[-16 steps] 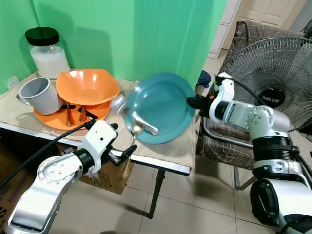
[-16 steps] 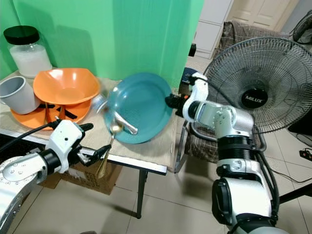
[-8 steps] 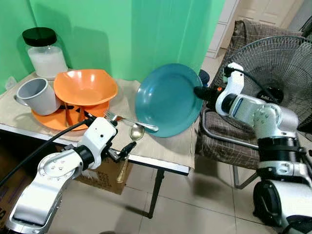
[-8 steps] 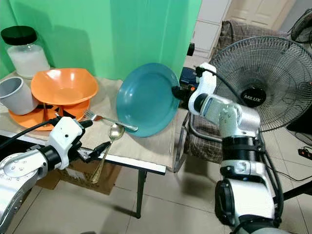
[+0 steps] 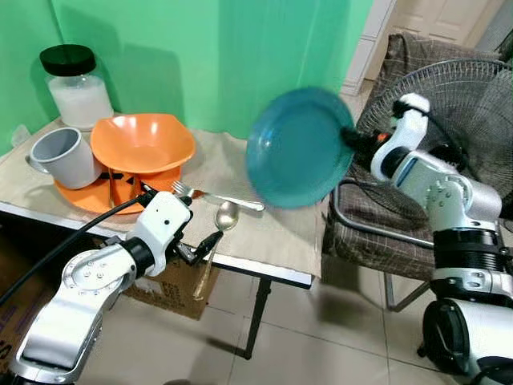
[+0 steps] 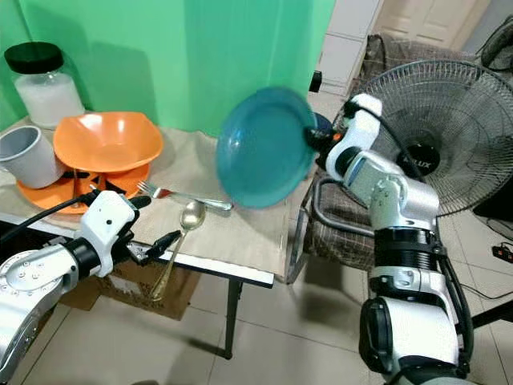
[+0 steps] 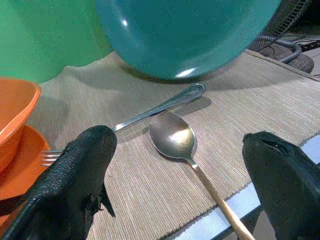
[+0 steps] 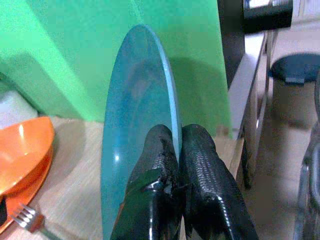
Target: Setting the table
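My right gripper point(image 5: 351, 140) is shut on the rim of a teal plate point(image 5: 298, 147), holding it tilted in the air above the table's right end; its fingers point(image 8: 200, 165) pinch the plate's edge point(image 8: 167, 115). A spoon point(image 5: 220, 228) and a fork point(image 5: 216, 196) lie on the beige mat point(image 5: 264, 228). My left gripper point(image 5: 196, 245) hangs open at the table's front edge, just before the spoon point(image 7: 175, 137), its fingers point(image 7: 80, 170) on either side.
An orange bowl point(image 5: 143, 142) sits on an orange plate point(image 5: 84, 196) at the left, with a grey cup point(image 5: 66, 156) and a black-lidded jar point(image 5: 76, 84). A chair point(image 5: 377, 216) and a standing fan point(image 5: 457, 104) stand right of the table. A green curtain hangs behind.
The right gripper lifted the teal plate off the mat and carried it up and to the right. The spoon and fork slid out and now lie on the mat. The left arm barely moved.
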`<state>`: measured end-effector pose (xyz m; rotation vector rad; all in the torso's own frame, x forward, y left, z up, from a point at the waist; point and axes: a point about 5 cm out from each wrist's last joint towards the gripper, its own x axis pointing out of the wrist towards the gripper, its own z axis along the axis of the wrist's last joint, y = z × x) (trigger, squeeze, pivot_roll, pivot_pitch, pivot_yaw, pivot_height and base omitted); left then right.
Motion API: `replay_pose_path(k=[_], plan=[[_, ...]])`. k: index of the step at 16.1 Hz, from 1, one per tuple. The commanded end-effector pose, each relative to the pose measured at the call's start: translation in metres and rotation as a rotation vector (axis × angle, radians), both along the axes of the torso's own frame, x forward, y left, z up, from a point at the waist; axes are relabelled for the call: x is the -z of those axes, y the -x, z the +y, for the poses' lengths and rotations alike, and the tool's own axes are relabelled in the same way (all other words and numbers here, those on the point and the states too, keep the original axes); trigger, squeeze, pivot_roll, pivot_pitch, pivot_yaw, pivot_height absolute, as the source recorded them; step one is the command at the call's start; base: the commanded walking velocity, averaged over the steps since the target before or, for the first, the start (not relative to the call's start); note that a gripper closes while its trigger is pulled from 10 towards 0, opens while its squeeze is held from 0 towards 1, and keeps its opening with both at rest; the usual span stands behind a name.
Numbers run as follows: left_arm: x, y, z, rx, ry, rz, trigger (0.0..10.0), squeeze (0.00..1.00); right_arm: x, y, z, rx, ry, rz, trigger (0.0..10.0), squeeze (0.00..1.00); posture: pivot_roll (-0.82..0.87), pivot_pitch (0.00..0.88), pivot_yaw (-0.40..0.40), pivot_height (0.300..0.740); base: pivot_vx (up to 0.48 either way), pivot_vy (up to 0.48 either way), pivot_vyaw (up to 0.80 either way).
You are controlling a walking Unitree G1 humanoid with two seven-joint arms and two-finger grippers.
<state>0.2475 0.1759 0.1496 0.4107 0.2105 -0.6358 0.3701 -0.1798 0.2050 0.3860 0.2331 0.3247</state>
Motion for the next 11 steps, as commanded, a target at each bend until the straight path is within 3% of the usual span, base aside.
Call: replay_pose_path(k=[1, 7, 9, 11], plan=[[-0.003, -0.003, 0.0, -0.004, -0.001, -0.024, 10.0, 0.0, -0.02, 0.002, -0.004, -0.012, -0.003, -0.109, 0.0, 0.0, 0.09, 0.0, -0.112, 0.74, 0.0, 0.0, 0.0], [-0.012, -0.012, 0.005, -0.066, 0.037, -0.07, 10.0, 0.0, -0.035, 0.018, -0.019, -0.032, -0.086, -0.237, 0.0, 0.0, 0.09, 0.0, -0.102, 0.74, 0.0, 0.0, 0.0], [-0.028, -0.023, 0.012, -0.168, 0.164, -0.145, 10.0, 0.0, -0.023, 0.037, -0.036, 0.031, -0.133, -0.286, 0.0, 0.0, 0.09, 0.0, -0.094, 0.74, 0.0, 0.0, 0.0], [-0.039, -0.025, 0.009, -0.166, 0.256, -0.178, 10.0, 0.0, -0.009, 0.054, -0.048, 0.093, -0.209, -0.272, 0.0, 0.0, 0.09, 0.0, -0.083, 0.74, 0.0, 0.0, 0.0]])
